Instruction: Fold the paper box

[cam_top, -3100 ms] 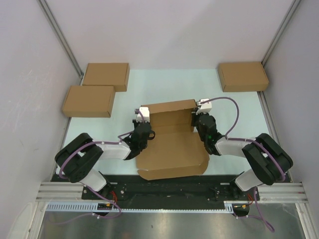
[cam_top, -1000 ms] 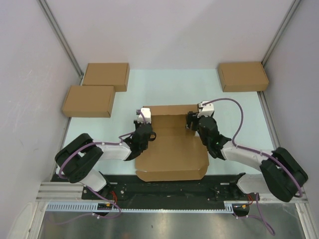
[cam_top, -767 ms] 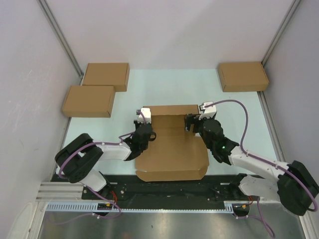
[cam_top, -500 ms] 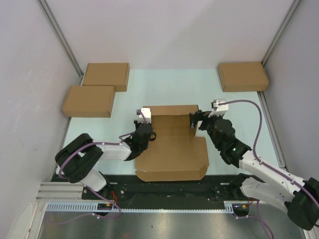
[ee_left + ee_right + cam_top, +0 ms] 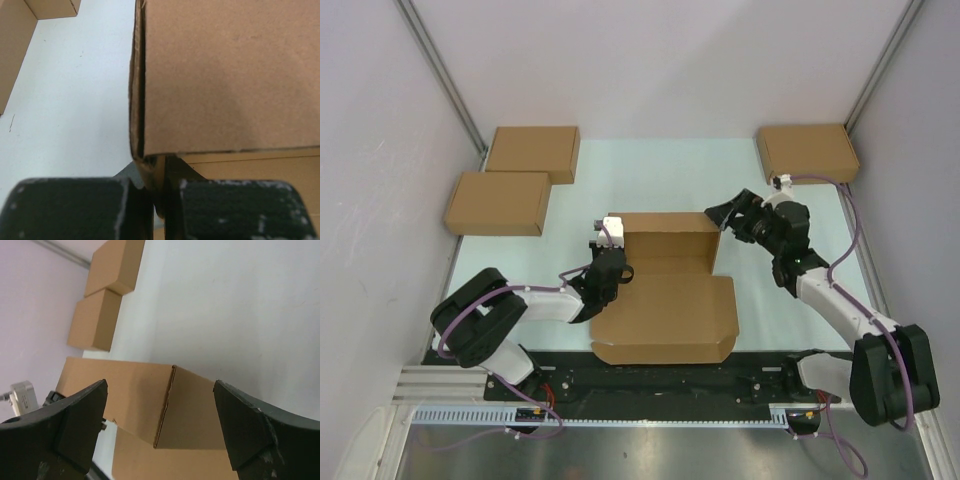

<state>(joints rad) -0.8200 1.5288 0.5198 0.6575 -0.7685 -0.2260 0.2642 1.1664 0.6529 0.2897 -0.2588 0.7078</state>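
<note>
Paper box [image 5: 665, 300] lies on the near middle of the table [image 5: 650, 175], between the two arms, partly formed: its far wall stands upright with a short side panel turned in at each end, while the broad near panel with rounded corners lies flat toward the arm bases. The left gripper [image 5: 159, 200] sits at the far-left corner with its fingers pinched tight on the doubled cardboard edge of the left side wall, which looks meant to pin that corner upright and stop the whole piece from sliding while the other side is worked. The right gripper [image 5: 160, 415] hangs just beyond the far-right corner, its jaws spread wide, gripping nothing and not touching the cardboard; the right-wrist view looks straight at that corner's vertical crease between the two fingers, so it seems lined up either to pinch that corner or to push the right side panel inward. Three finished boxes rest well apart at the far edge, two on the left [image 5: 515, 178] and one on the right [image 5: 807, 152], out of the arms' working space.
</note>
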